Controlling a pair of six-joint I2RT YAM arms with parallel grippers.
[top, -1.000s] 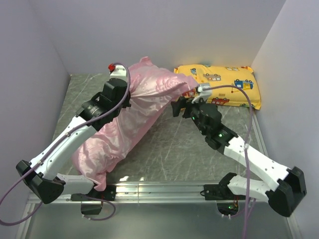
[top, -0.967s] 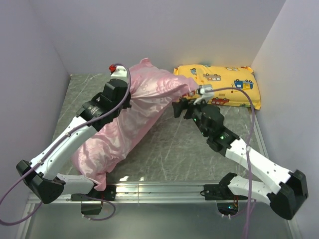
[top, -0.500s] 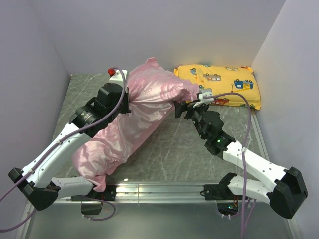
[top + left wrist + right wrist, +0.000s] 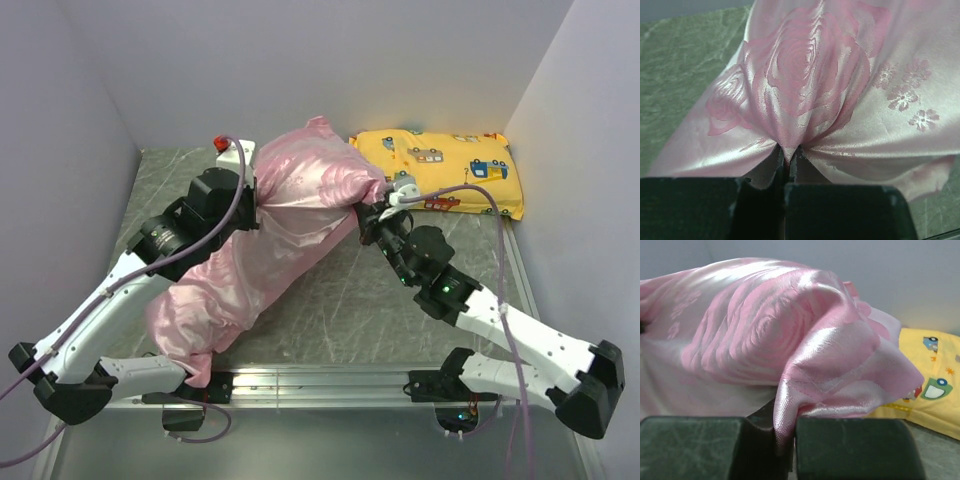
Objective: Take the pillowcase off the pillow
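Note:
The pink rose-patterned pillowcase [image 4: 270, 240] hangs diagonally over the table, empty and loose; the pillow itself is out of it. My left gripper [image 4: 250, 205] is shut on a pinched fold of the pillowcase [image 4: 805, 75] near its raised far part, the fabric squeezed between the fingers [image 4: 788, 157]. My right gripper [image 4: 368, 215] is shut on the hemmed edge of the pillowcase [image 4: 840, 370] at its right end, cloth caught between the pads [image 4: 784, 435].
A yellow cartoon-vehicle pillow [image 4: 450, 170] lies at the back right against the wall, just beyond the right gripper; the same yellow pillow [image 4: 932, 390] shows behind the pink edge. Grey walls close in left, back and right. A metal rail [image 4: 330, 378] runs along the near edge.
The right gripper, open a moment ago, has moved left to the pillowcase's right edge and shut on it. The left gripper has lifted the far part of the pillowcase slightly.

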